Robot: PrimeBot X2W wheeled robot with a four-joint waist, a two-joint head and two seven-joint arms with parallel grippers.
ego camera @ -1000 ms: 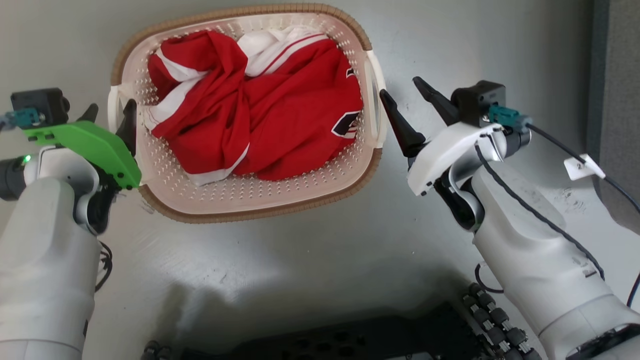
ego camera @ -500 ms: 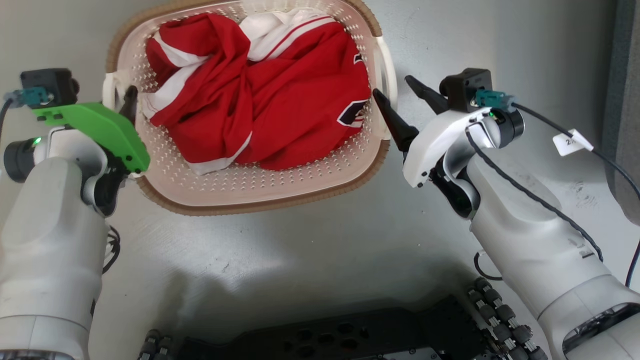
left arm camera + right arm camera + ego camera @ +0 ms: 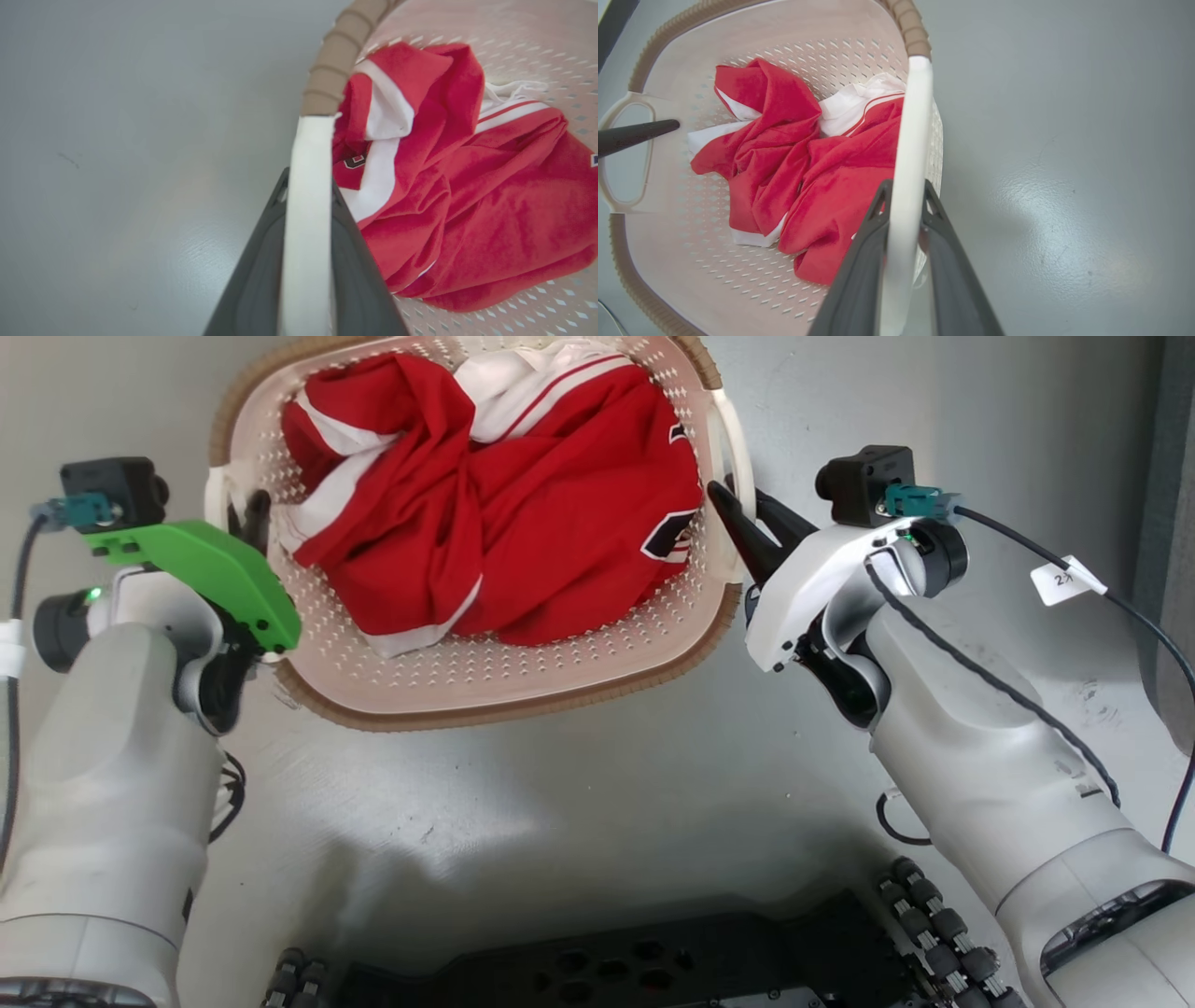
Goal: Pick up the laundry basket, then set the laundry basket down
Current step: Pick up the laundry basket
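Observation:
The laundry basket (image 3: 485,707), cream perforated plastic with a brown woven rim, lies at the top centre of the head view and holds red and white clothing (image 3: 523,513). My left gripper (image 3: 250,515) is shut on the basket's white left handle (image 3: 306,210), which runs between its dark fingers (image 3: 254,280). My right gripper (image 3: 752,523) is shut on the white right handle (image 3: 908,154). The right wrist view also shows the far handle (image 3: 607,186) with a left finger (image 3: 640,133) at it. I cannot tell if the basket is off the floor.
Grey floor (image 3: 560,821) surrounds the basket. My black base with rollers (image 3: 653,961) fills the bottom edge. A dark panel (image 3: 1178,523) stands at the far right. A cable with a white tag (image 3: 1064,583) trails from the right wrist.
Both grippers were open beside the handles a second ago. Each has closed in and shut on its handle. The view has shifted a little.

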